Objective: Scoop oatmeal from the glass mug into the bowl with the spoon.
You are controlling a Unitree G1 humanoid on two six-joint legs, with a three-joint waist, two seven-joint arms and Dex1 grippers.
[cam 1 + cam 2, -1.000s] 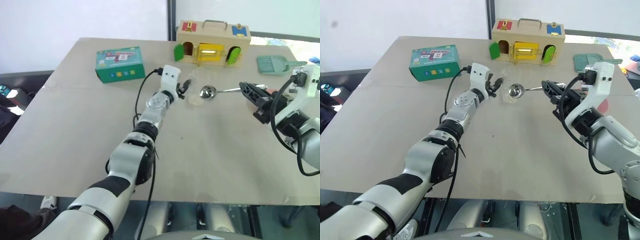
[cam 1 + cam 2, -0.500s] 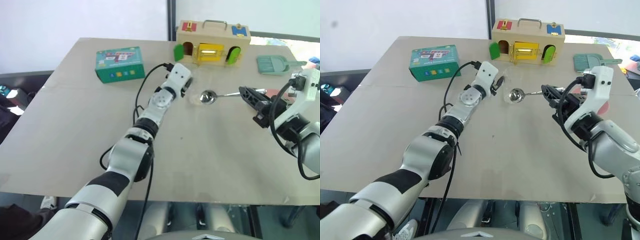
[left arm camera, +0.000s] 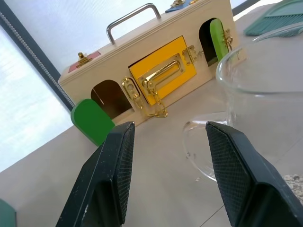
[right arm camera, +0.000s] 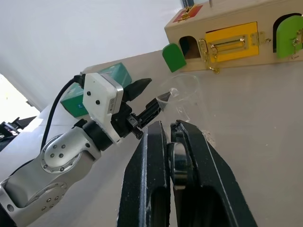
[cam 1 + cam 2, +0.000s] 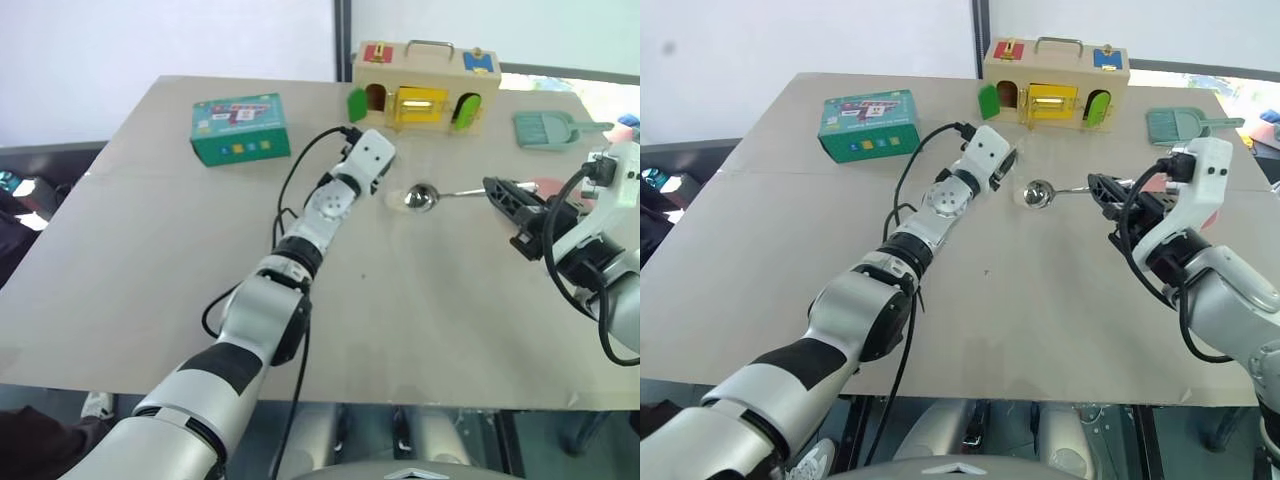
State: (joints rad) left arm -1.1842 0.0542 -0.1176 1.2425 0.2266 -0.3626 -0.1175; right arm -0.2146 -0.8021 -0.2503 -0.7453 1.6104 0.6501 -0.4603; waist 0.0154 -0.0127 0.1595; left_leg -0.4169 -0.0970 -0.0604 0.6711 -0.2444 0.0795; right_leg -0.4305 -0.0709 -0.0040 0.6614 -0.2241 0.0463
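Note:
The clear glass mug [image 3: 265, 90] stands on the table just beyond my left gripper [image 3: 168, 127]. That gripper is open, with the mug's handle [image 3: 201, 151] in line with the gap between its fingers. A little oatmeal [image 3: 293, 182] lies at the mug's foot. My right gripper [image 5: 497, 192] is shut on the handle of the silver spoon [image 5: 419, 197]. The spoon's round bowl hovers right beside the mug [image 4: 184, 90]. A pink sliver of the bowl [image 5: 548, 186] shows behind my right arm; the rest is hidden.
A wooden lock box [image 5: 420, 95] with coloured doors stands at the back, just behind the mug. A green card box [image 5: 240, 128] lies at the back left and a teal dustpan [image 5: 550, 128] at the back right.
My left wrist has rolled and edged up and to the right, closer to the mug. The right arm and the spoon have hardly moved.

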